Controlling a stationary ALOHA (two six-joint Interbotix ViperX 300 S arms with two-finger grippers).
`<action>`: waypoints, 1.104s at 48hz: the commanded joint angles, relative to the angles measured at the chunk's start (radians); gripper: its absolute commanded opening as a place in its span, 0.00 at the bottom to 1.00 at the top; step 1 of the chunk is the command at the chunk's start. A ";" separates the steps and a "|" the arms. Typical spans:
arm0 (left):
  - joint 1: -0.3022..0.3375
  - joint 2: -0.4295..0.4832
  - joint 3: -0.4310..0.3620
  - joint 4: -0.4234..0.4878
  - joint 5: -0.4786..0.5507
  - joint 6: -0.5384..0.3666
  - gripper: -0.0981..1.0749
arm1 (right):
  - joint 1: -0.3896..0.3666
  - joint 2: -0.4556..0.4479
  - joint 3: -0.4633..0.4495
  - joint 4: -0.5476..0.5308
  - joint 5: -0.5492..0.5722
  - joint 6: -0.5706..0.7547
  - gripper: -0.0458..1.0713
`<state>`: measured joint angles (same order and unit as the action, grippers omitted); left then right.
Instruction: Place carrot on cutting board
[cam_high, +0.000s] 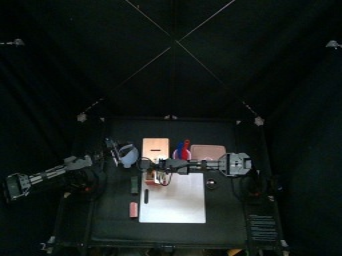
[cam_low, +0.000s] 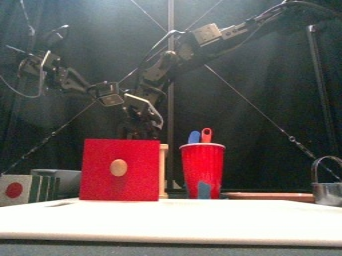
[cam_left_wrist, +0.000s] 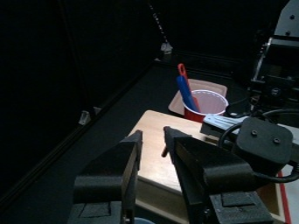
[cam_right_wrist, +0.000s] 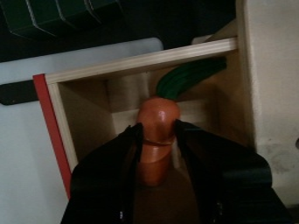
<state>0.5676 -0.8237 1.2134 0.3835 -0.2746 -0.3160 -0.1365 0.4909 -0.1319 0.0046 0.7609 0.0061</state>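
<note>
- The right hand (cam_right_wrist: 158, 162) reaches into an open wooden box (cam_right_wrist: 82, 105) with a red front; its jaws sit on either side of the carrot (cam_right_wrist: 156, 140) and appear to grip it.
- The carrot lies inside that box, its green top (cam_right_wrist: 187, 77) toward the back wall.
- The left hand (cam_left_wrist: 152, 149) hovers open and empty, above the desk's (cam_high: 114, 225) left part.
- A red cup (cam_low: 202, 170) holding blue and red utensils stands beside the box.
- A white cutting board (cam_high: 177, 205) lies on the desk, apart from the carrot.
</note>
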 joint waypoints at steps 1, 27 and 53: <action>0.002 0.002 -0.018 -0.003 -0.005 0.000 0.68 | -0.003 -0.028 -0.026 0.002 0.005 0.002 0.70; 0.003 0.002 -0.017 -0.003 -0.005 0.000 0.68 | -0.003 -0.020 -0.034 -0.002 0.018 0.023 0.84; 0.006 0.002 -0.014 -0.003 -0.005 0.000 0.68 | -0.003 0.006 -0.031 -0.008 0.021 0.021 0.83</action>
<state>0.5676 -0.8237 1.2134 0.3820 -0.2746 -0.3160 -0.1335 0.5185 -0.1457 0.0000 0.7823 0.0307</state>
